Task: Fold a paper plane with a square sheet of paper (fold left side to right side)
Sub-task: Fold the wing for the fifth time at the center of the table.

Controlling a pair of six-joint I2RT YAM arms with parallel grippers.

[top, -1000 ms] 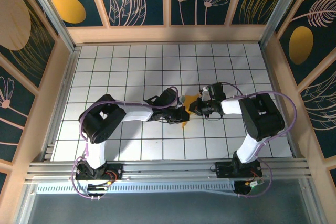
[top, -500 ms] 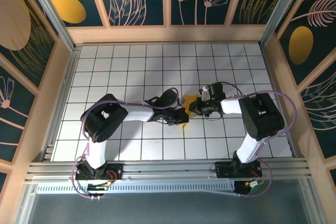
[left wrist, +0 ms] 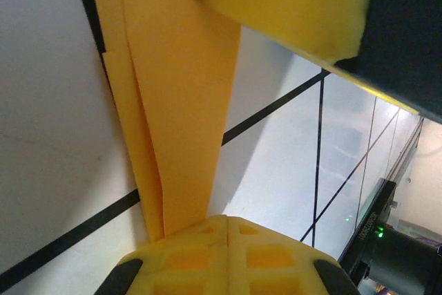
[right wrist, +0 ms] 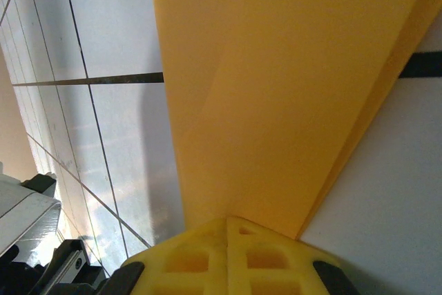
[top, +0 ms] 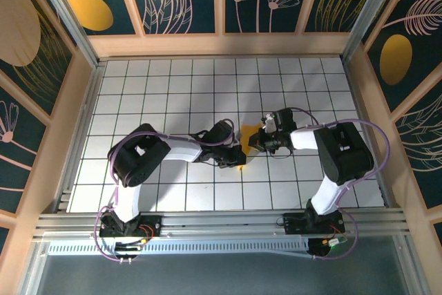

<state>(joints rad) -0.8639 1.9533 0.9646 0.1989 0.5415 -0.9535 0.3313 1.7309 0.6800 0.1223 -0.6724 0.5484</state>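
Orange paper [top: 248, 130], folded narrow, lies mid-frame under left gripper [top: 235, 155] and right gripper [top: 254, 144], both closed and pressing. Creasing step, I'd say; next, slide firmly along its length.

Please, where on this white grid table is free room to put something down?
Free: the far rows of the white grid table, below the wooden back wall; the strip left of the left arm. Crowded: the centre, where the left gripper and right gripper meet on the folded yellow-orange paper.
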